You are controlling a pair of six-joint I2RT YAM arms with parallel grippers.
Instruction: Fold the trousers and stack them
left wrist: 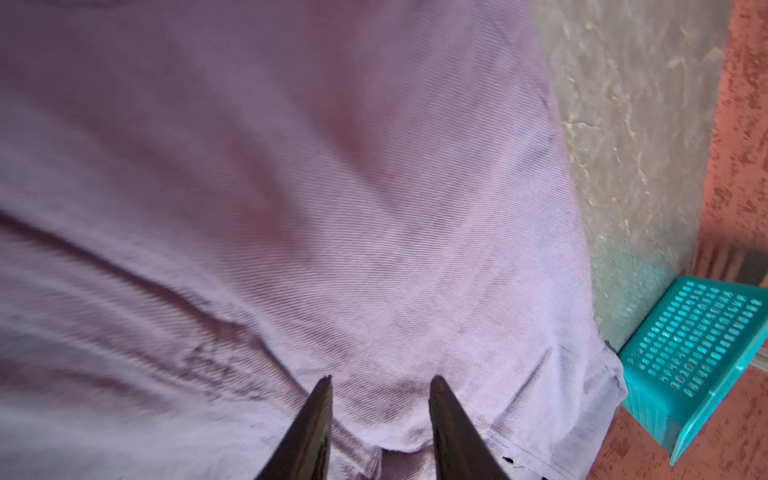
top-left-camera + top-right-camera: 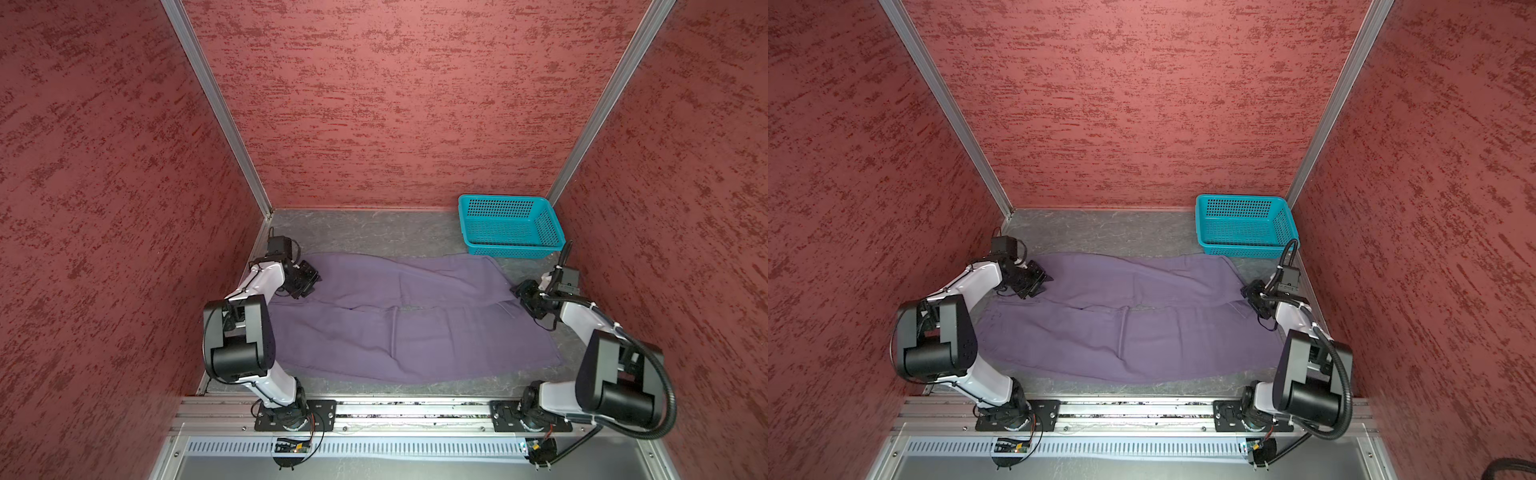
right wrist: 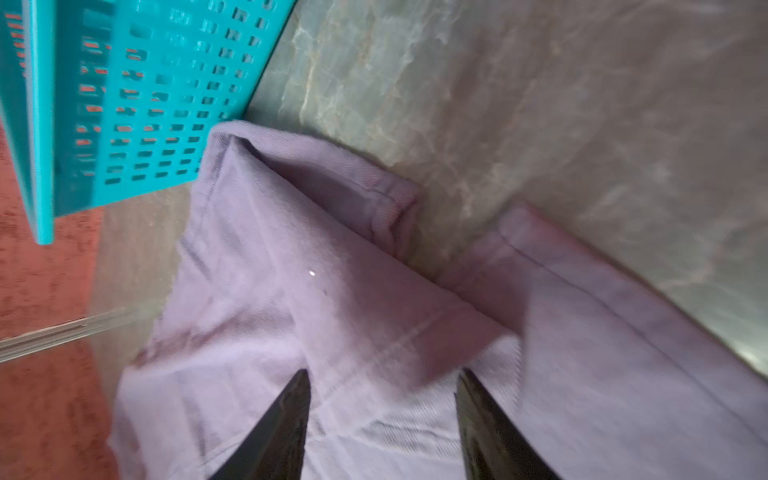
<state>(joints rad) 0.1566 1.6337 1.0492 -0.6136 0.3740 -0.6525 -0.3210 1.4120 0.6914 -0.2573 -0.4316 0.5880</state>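
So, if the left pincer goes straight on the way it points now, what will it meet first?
Most likely the trousers. In the left wrist view the left pincer is open and points at the purple cloth, nothing in between. How near it is, I cannot tell.

Basket (image 2: 513, 250) behind trousers (image 2: 395, 328) (far right corner)

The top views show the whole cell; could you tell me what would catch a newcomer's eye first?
The purple trousers strike first, spread flat across the middle of the table. Then comes the teal basket, empty, in the far right corner.
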